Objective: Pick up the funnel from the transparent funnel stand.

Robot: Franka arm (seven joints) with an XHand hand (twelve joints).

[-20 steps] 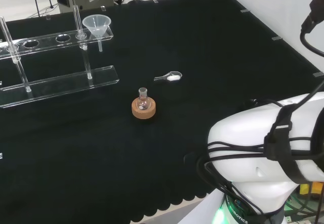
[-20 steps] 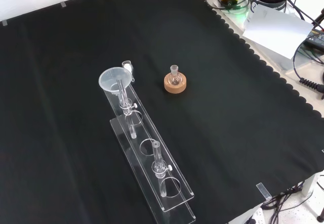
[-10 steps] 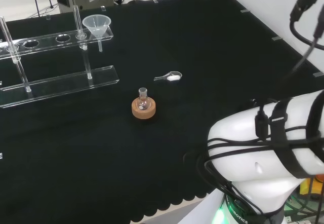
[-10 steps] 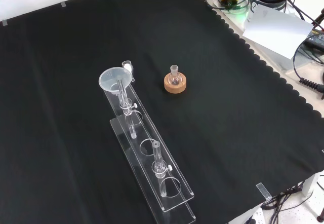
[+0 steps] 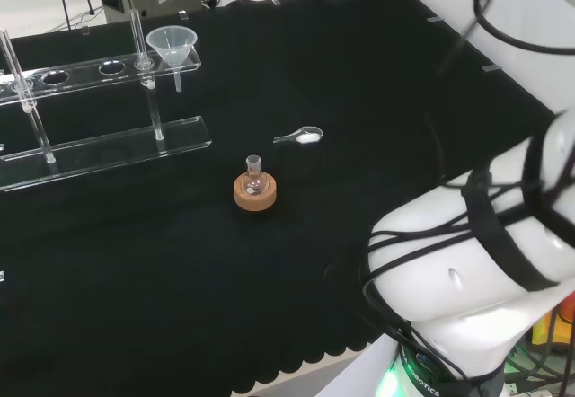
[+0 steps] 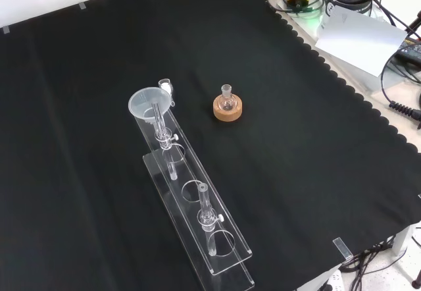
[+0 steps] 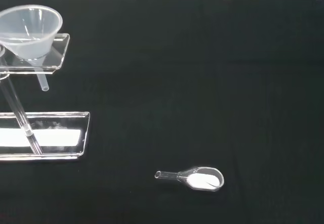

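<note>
While the funnel (image 5: 172,44) sits in the transparent funnel stand (image 5: 99,150), a small flask on its cork ring (image 5: 255,191) stands at its five o'clock in the head view; the hand's finger state cannot be told.

The black cloth (image 6: 316,172) carries a funnel stand (image 6: 197,225), a cork-ringed flask (image 6: 227,106) and a scoop (image 5: 300,136).

Funnel (image 7: 29,26) in the clear stand (image 7: 55,64); powder-filled scoop (image 7: 195,177) well apart.
</note>
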